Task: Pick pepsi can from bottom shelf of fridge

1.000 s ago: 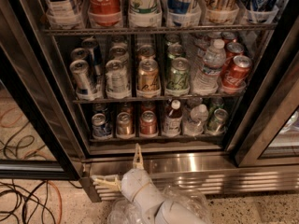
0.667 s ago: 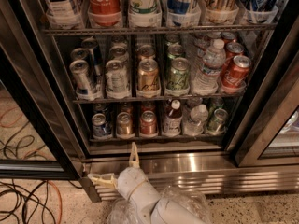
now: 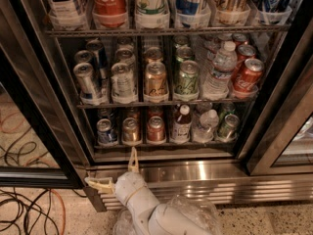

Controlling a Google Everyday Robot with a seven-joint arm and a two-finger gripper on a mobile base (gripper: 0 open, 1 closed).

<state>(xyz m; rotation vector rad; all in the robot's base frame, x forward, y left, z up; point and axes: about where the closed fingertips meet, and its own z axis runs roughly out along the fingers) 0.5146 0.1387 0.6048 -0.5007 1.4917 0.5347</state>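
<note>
Stainless ribbed steel is forming the base of the fridge (image 3: 210,173), and your gripper (image 3: 110,166) is hovering in front of it, at about 7 o'clock in the camera view. Its pale fingers (image 3: 133,159) are standing wide apart, one pointing to 12 o'clock and the other to 9 o'clock, and they are gripping nothing. The pepsi can (image 3: 105,131) is standing upright at the left end of the bottom shelf (image 3: 168,144), roughly at 12 o'clock from the gripper and clear of it. A bronze-gold can (image 3: 131,130) is sitting just beside it at 3 o'clock, with a red can (image 3: 156,129) next along.
</note>
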